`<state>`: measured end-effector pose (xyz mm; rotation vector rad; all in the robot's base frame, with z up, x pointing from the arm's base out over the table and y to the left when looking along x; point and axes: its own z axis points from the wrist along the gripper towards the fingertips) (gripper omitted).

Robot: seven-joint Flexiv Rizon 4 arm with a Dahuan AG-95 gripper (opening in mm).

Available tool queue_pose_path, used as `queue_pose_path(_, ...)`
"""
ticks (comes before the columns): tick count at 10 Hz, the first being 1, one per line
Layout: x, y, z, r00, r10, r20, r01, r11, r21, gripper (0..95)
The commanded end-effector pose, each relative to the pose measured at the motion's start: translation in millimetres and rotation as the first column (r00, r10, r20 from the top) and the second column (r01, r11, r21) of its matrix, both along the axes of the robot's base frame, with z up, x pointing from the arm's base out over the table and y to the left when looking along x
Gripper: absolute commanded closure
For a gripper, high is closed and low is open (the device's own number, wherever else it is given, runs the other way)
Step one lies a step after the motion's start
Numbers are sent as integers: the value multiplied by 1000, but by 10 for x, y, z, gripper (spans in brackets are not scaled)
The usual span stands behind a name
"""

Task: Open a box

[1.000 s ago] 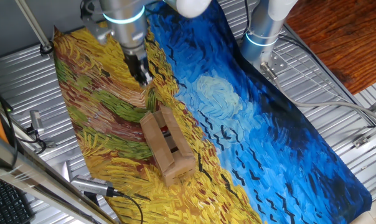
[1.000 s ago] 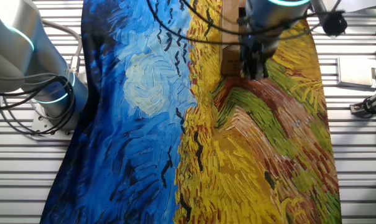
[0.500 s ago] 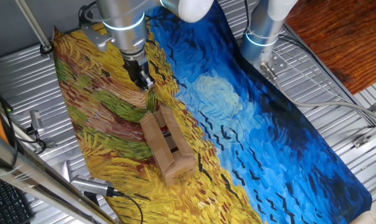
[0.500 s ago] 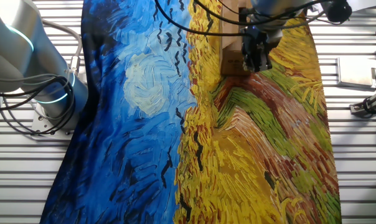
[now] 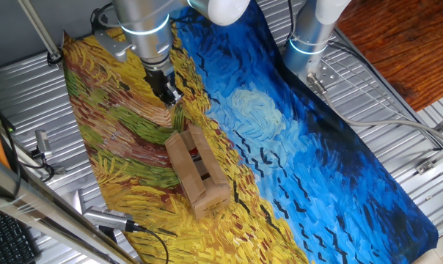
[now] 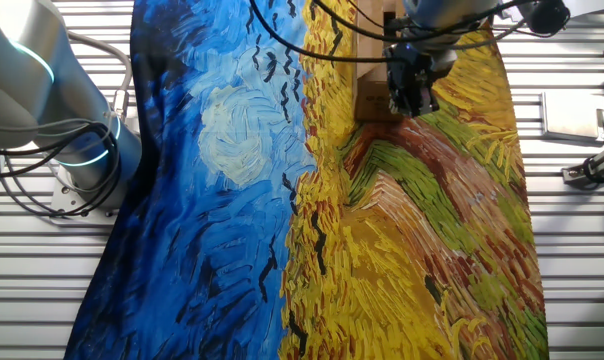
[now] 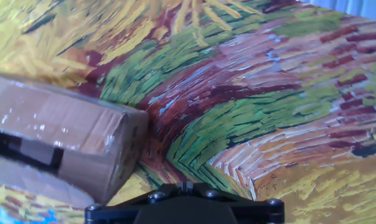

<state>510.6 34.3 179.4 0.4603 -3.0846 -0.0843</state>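
The box (image 5: 198, 173) is a small brown cardboard box lying on the yellow part of the painted cloth. Its long top flaps stand apart, with a dark gap and a bit of red between them. In the other fixed view only its end (image 6: 370, 95) shows, next to the fingers. In the hand view its taped corner (image 7: 57, 140) fills the left side. My gripper (image 5: 170, 97) hovers well above the cloth just beyond the box's far end, apart from it. It also shows in the other fixed view (image 6: 410, 103) and the hand view (image 7: 187, 185). Its fingers are together and hold nothing.
The painted cloth (image 5: 280, 147) covers the table, yellow and green on one side, blue on the other. A second arm's base (image 5: 308, 40) stands at the cloth's edge and also shows in the other fixed view (image 6: 52, 110). Metal tools and a cable (image 5: 108, 218) lie beside the cloth.
My gripper has shifted a little along the cloth beside the box's end, and it has hardly moved in the last half second. The box has not moved.
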Motion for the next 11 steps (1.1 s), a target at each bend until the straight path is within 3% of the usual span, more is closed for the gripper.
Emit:
queue_pose_path(1, 1, -1, 2, 999, 36, 6, -36, 999, 36, 950)
queue_pose_path(7, 1, -1, 2, 970, 242, 17, -243, 968, 64, 950)
queue_pose_path(11, 1, -1, 2, 971, 241, 8, -241, 968, 67, 950)
